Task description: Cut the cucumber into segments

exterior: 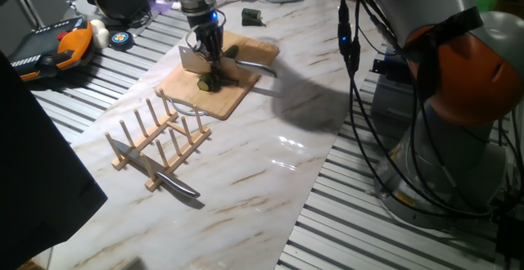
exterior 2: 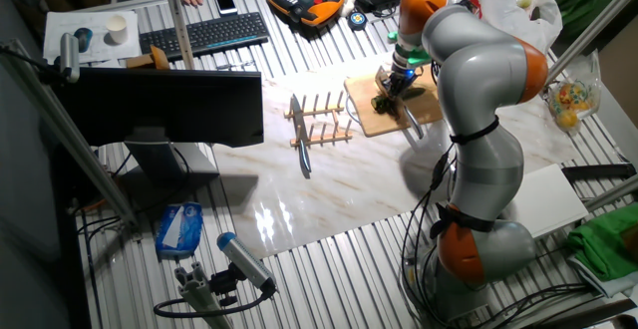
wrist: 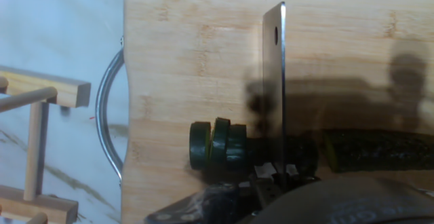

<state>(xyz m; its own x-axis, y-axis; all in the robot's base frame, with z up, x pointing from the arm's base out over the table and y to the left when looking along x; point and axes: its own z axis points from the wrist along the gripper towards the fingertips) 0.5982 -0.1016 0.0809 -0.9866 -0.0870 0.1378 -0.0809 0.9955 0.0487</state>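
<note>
A wooden board (wrist: 190, 61) carries the cucumber (wrist: 380, 149), which lies dark green across its middle. Several cut segments (wrist: 217, 144) lean together at the cucumber's left end, their faces pale green. A steel cleaver blade (wrist: 274, 81) stands edge-down across the cucumber, just right of the segments. My gripper (exterior: 209, 45) is shut on the cleaver (exterior: 193, 58) above the board (exterior: 229, 98), with the segments (exterior: 208, 80) below it. From the other fixed view, the gripper (exterior 2: 392, 80) hangs over the board (exterior 2: 371, 120).
A wooden peg rack (exterior: 155, 135) stands left of the board, and a knife (exterior: 160, 172) lies against it. The board's metal handle (wrist: 107, 115) faces the rack (wrist: 41, 95). A small dark green stub (exterior: 251, 16) sits behind the board. Orange pendant (exterior: 57, 49) at far left.
</note>
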